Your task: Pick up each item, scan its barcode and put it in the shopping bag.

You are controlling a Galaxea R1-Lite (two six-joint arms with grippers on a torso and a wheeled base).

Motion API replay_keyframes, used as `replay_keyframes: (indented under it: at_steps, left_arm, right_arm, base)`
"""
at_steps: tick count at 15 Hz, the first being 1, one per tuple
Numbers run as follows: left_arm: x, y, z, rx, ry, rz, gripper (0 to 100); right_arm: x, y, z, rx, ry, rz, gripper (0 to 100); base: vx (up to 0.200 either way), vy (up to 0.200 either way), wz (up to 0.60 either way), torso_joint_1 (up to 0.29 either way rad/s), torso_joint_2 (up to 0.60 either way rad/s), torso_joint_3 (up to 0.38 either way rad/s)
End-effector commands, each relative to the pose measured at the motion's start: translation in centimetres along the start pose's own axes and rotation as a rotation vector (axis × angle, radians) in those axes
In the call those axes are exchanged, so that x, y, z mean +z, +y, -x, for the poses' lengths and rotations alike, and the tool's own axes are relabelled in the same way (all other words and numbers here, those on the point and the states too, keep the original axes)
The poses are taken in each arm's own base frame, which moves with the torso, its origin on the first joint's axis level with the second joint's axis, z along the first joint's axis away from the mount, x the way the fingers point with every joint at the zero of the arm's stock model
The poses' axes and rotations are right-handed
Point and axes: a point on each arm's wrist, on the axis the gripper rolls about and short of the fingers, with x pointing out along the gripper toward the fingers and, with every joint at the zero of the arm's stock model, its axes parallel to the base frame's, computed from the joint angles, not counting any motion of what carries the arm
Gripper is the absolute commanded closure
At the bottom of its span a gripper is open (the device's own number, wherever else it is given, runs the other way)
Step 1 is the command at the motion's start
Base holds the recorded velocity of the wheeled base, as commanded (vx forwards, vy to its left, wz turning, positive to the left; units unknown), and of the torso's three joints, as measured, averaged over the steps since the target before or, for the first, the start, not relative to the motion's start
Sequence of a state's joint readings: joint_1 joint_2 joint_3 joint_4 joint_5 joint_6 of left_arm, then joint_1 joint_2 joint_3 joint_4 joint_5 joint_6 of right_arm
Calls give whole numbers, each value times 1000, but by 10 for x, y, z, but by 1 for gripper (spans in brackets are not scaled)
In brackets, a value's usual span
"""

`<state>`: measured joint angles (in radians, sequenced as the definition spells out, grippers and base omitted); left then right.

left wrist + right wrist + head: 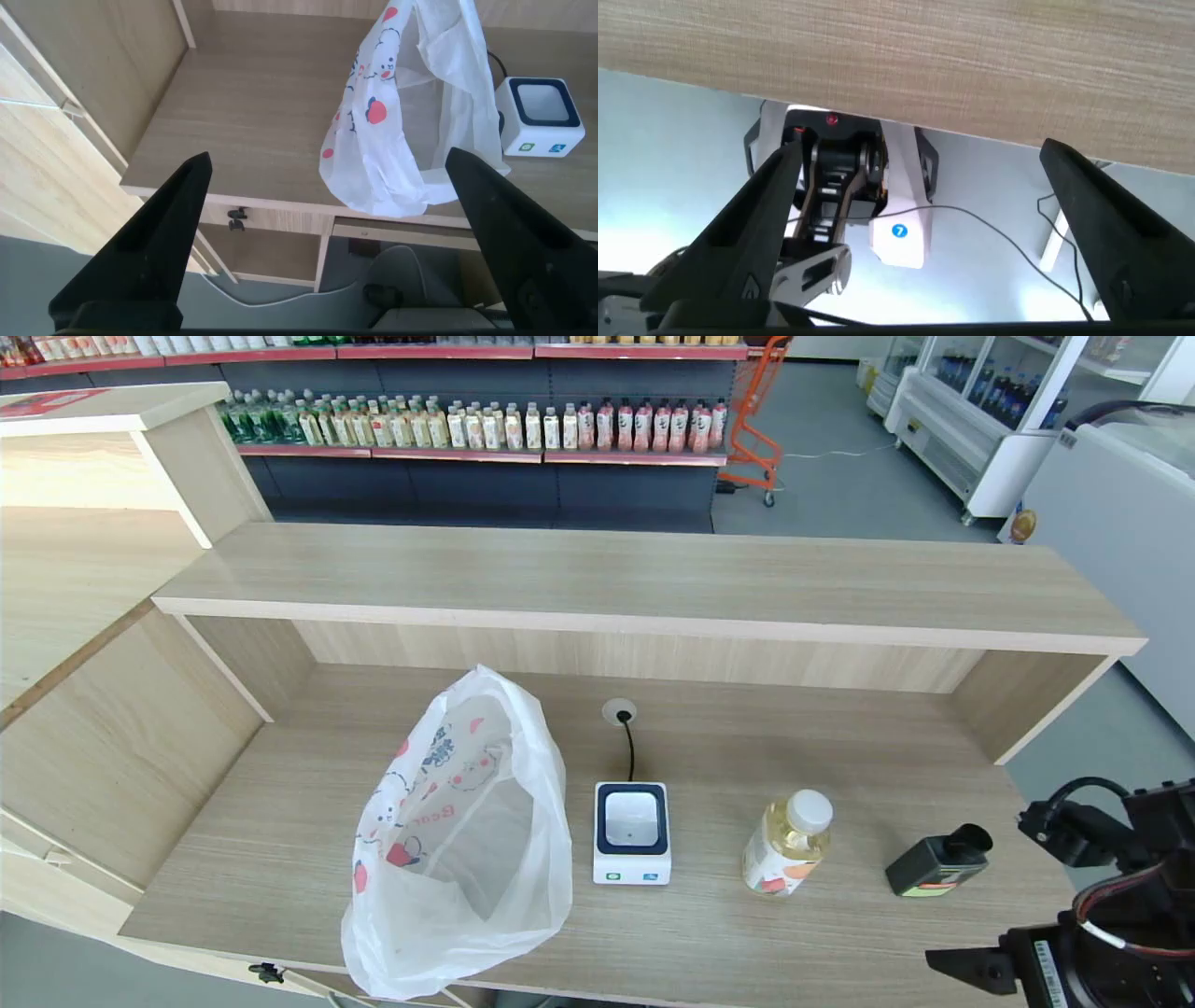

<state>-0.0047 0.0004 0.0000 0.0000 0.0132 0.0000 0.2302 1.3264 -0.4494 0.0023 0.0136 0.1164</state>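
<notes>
Right of the scanner (632, 833), on the wooden counter (840, 933), a pale yellow drink bottle (789, 845) with a white cap stands upright. Farther right again lies a small dark container (936, 864) with a black cap. Just left of the scanner, the shopping bag (462, 840) stands with its mouth open.

Neither item is in hand, so the first pick looks to be the step now. The right gripper (920, 154) hangs off the counter's near edge, well right of the scanner, with its fingers spread wide and holding nothing. The left gripper (329, 161) is likewise spread and empty, off the near edge left of the scanner, close to the bag.

To do the pick well, grasp the bottle around its body below the cap and keep it upright. Then bring the label over the scanner's window. No barcode can be made out from here, so it may need turning.
</notes>
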Motion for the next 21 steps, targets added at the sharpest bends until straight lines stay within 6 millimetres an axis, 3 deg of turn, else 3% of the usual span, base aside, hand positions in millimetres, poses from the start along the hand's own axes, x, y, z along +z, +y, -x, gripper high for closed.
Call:
replay_keyframes:
  at_steps: [1,15,21]
  left_arm:
    - [0,0,0,1,0,0,0]
    - [0,0,0,1,0,0,0]
    - [0,0,0,1,0,0,0]
  right_arm:
    - [-16,6,-38,1,96,35,0]
    - [7,39,-110,77,-207,98,0]
    - [10,43,-126,84,-248,149,0]
  base:
    - [0,0,0,0,0,0]
    - [0,0,0,0,0,0]
    - [0,0,0,0,0,0]
